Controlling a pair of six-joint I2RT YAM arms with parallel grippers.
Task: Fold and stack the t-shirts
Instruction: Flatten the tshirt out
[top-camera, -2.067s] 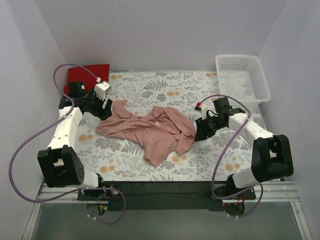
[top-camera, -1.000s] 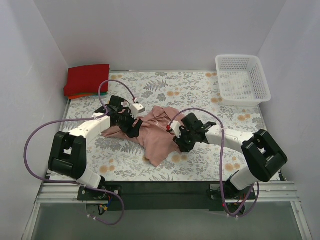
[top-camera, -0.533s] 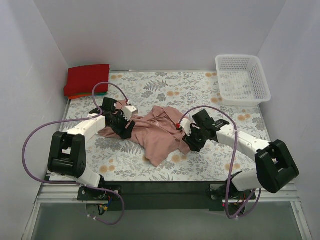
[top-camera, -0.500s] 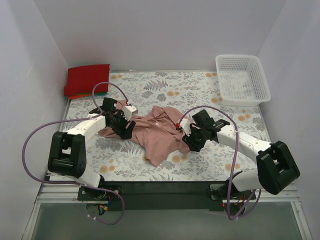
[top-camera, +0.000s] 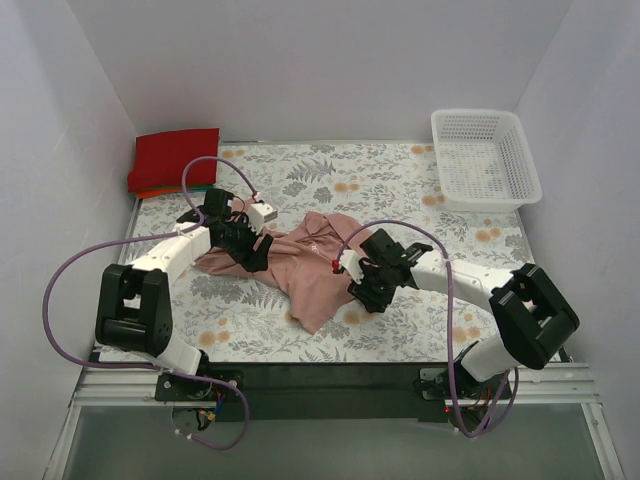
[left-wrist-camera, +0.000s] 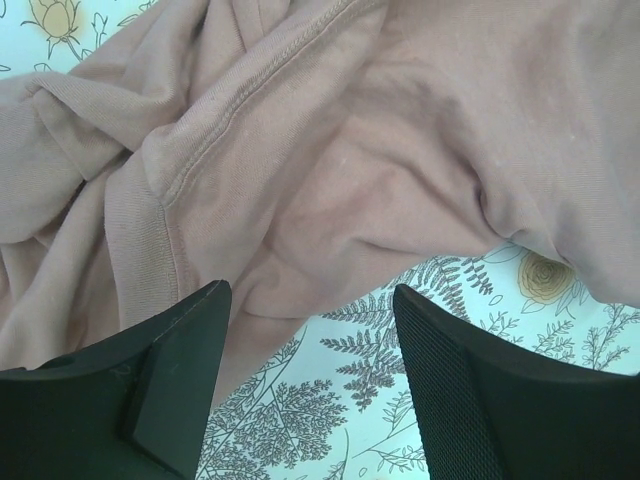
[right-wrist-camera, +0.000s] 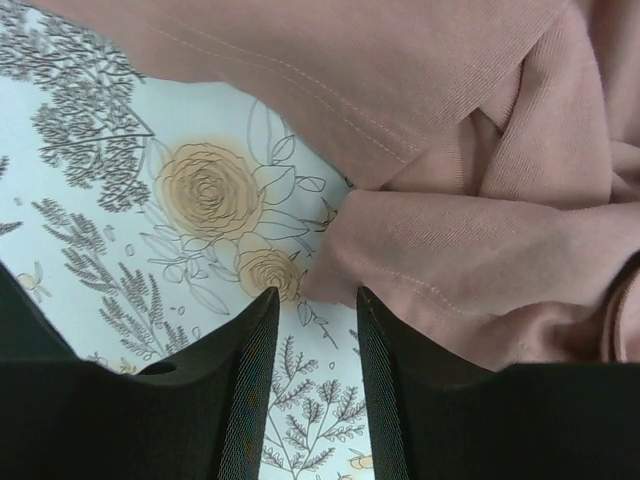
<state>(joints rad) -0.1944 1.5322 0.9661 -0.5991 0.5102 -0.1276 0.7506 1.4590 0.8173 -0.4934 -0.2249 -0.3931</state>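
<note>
Pink t-shirt (top-camera: 318, 268) lies crumpled mid-table; folded red t-shirts (top-camera: 176, 158) sit far left. Left gripper (top-camera: 254, 254) hovers over the pink shirt's left side, jaws wide, holding nothing. Right gripper (top-camera: 366, 296) is at its right edge, jaws narrowly apart, empty.

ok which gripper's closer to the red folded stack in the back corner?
Left. The left gripper is over the left side of the pink t-shirt, just in front of the red folded stack; the right gripper is at the shirt's right edge, much farther off.
</note>
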